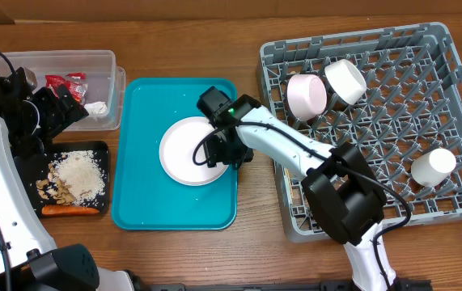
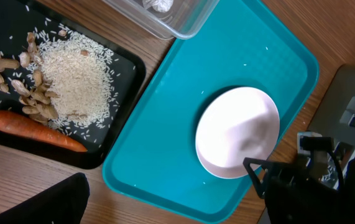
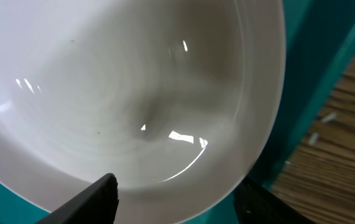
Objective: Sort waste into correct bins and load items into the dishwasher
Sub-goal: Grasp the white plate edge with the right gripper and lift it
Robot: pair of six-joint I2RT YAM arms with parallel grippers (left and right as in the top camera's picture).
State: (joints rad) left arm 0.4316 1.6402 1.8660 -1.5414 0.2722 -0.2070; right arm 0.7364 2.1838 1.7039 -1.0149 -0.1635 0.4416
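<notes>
A white plate (image 1: 186, 153) lies on the teal tray (image 1: 141, 194). My right gripper (image 1: 224, 149) is low over the plate's right edge, open, with one finger over the plate (image 3: 133, 93) and the other outside its rim; the gap between the fingers (image 3: 177, 202) is wide. The left wrist view shows the plate (image 2: 236, 130) and the right gripper (image 2: 276, 177) at its lower right rim. My left gripper (image 1: 59, 109) hangs open and empty above the bins at the left. The grey dishwasher rack (image 1: 392, 121) holds a pink cup (image 1: 306, 95) and two white cups (image 1: 345, 79).
A clear bin (image 1: 101, 61) at the back left holds wrappers. A black tray (image 1: 93, 149) holds rice (image 2: 74, 78), peanut shells and a carrot (image 2: 37, 129). The rack stands close to the right of the teal tray (image 2: 165, 143).
</notes>
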